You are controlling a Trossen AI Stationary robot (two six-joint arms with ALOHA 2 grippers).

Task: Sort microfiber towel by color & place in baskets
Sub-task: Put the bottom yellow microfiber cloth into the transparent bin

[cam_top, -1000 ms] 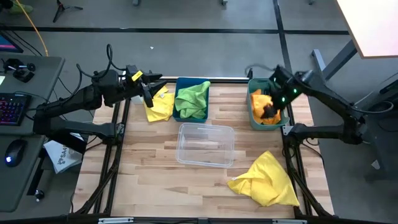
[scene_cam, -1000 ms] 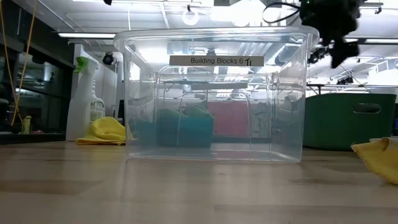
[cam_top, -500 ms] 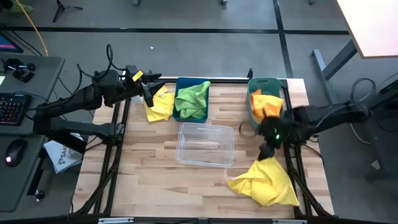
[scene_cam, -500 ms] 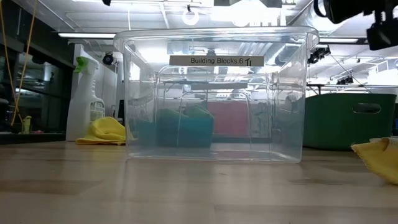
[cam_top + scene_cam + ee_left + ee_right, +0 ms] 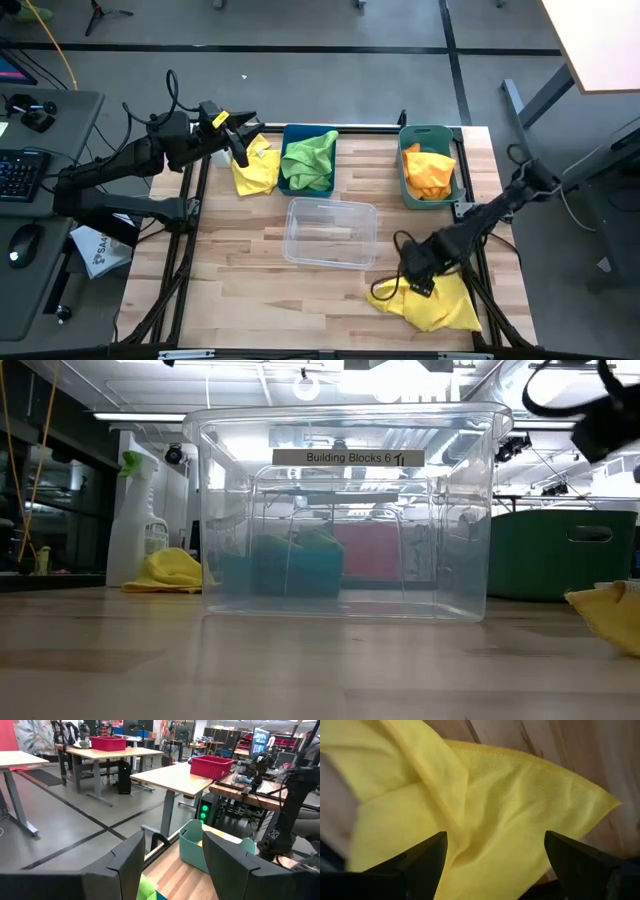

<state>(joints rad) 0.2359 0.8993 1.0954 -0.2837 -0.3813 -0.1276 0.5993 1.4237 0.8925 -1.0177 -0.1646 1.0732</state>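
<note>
The right tool (image 5: 412, 278), fingers spread wide, hangs directly over the crumpled yellow towel (image 5: 470, 820) lying just beneath it on the worktop (image 5: 240, 280). The cloth looks soft, light and limp, so pinching a raised fold should lift it best. The clear basket (image 5: 330, 232) sits close beside the tool, leaving open room above; the left tool (image 5: 170, 865), also spread, waits well apart.

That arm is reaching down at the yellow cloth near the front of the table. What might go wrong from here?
The right gripper, open, sits over one edge of the crumpled yellow towel, so it might pinch only a fold and drag or drop it. That towel lies near the table's front edge and could slide off. The clear basket stands close by, so a trailing cloth might snag its rim.
</note>
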